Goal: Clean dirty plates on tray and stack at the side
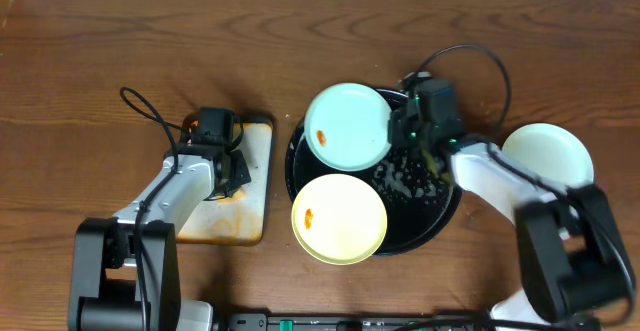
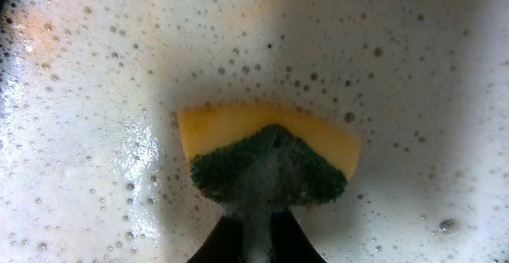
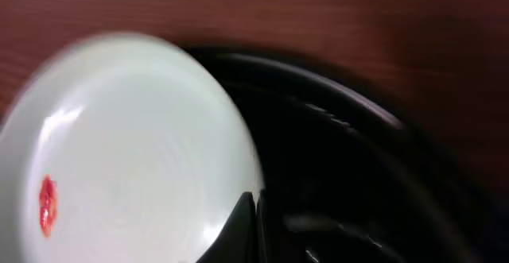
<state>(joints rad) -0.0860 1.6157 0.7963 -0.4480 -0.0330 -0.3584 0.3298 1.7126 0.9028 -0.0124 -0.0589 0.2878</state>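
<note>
The black tray [image 1: 446, 207] holds a pale blue plate [image 1: 347, 126] at its upper left, marked with an orange smear, and a pale yellow plate [image 1: 338, 219] over its lower-left rim. My right gripper [image 1: 398, 131] is shut on the right rim of the blue plate [image 3: 135, 152]. In the right wrist view its fingers [image 3: 238, 227] pinch that edge above the tray [image 3: 358, 136]. A third pale plate [image 1: 547, 156] lies on the table right of the tray. My left gripper [image 2: 256, 219] is shut on a yellow-and-green sponge [image 2: 266, 148] pressed into white foam.
A small rectangular orange-stained tray [image 1: 245, 221] lies left of the black tray, under my left gripper [image 1: 230, 163]. Foam [image 1: 405, 181] covers part of the black tray's floor. Cables loop above both arms. A black bar runs along the table's front edge.
</note>
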